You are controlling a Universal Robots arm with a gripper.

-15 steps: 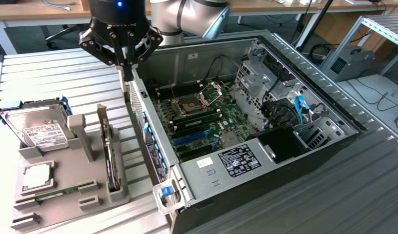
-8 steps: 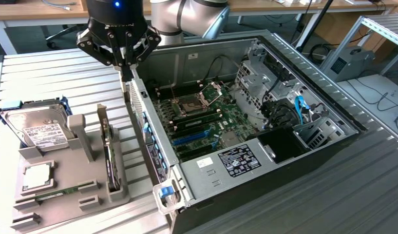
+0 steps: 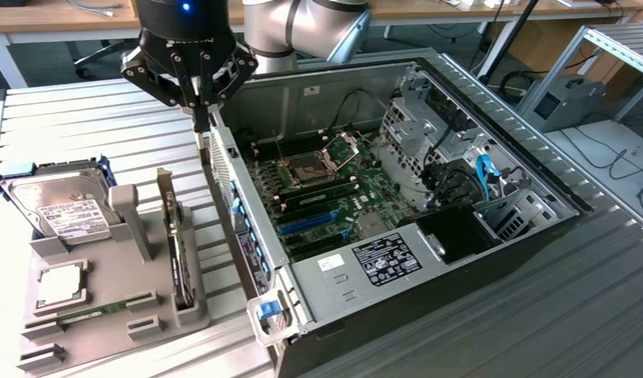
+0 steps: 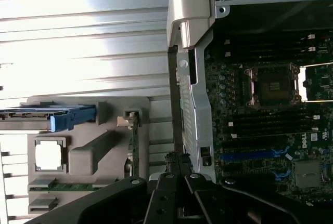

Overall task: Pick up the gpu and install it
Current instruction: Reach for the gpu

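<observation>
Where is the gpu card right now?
In the exterior view's left half, the gpu stands on edge in the gray holder, between the hard drive and the open computer case.

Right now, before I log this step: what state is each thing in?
computer case: open, lying on its side.
gripper: shut, holding nothing, over the case's edge.
gpu: standing on edge in the gray holder, not picked up.
hard drive: seated in the holder.
memory stick: lying flat in the holder.
</observation>
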